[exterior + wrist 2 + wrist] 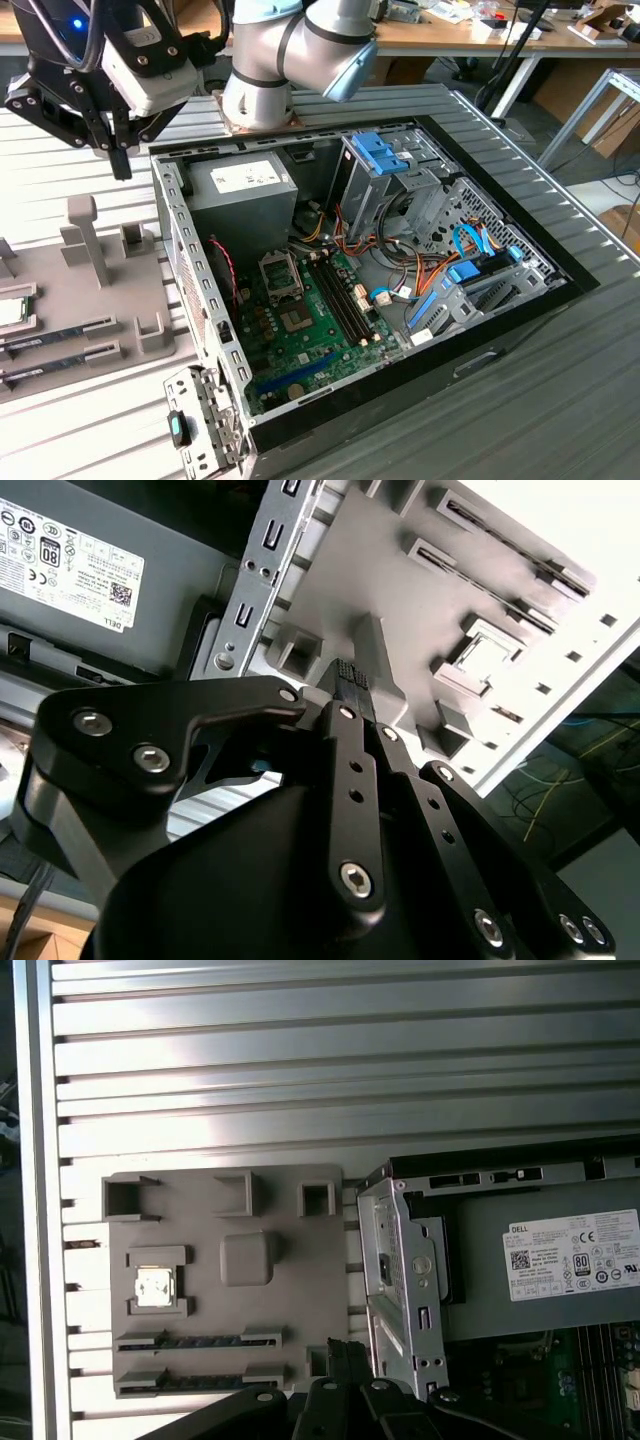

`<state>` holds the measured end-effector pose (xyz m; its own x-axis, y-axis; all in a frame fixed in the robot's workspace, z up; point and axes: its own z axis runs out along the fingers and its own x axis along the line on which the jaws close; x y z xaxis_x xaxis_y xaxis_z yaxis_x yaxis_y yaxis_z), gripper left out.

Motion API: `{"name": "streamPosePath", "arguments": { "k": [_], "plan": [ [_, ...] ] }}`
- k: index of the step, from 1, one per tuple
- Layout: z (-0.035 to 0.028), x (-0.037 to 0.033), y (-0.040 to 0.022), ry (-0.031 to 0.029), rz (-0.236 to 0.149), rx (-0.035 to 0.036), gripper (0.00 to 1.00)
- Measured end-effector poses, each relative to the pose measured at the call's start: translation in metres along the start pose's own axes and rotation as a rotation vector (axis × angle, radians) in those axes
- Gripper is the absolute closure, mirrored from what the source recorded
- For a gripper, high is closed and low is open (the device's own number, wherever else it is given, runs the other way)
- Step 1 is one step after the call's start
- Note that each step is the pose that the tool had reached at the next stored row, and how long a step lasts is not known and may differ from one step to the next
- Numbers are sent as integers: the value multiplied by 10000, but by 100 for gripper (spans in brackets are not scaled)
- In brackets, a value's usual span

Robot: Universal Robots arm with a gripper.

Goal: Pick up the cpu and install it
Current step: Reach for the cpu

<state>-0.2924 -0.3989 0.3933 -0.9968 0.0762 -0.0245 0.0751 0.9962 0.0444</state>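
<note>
While the gripper [348, 672] hangs empty, fingers pressed together, near the grey tray [300, 1280] | cpu [155, 1287] sits in tray's square pocket | two memory sticks [190, 1342] fill tray slots | computer case [185, 260] just beside tray

Cpu [155, 1287] in tray [310, 1260], nxt to pc case [400, 1260].

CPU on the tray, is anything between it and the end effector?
Nothing visible covers the cpu; its top lies bare in the tray. A post stands on the tray close beside the path from the end effector.
</note>
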Motion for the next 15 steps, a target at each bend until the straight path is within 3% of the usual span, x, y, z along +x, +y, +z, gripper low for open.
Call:
{"name": "streamPosePath", "arguments": {
  "k": [15],
  "plan": [
    [-3,105,-8,1,0,0,89]
  ]
}}
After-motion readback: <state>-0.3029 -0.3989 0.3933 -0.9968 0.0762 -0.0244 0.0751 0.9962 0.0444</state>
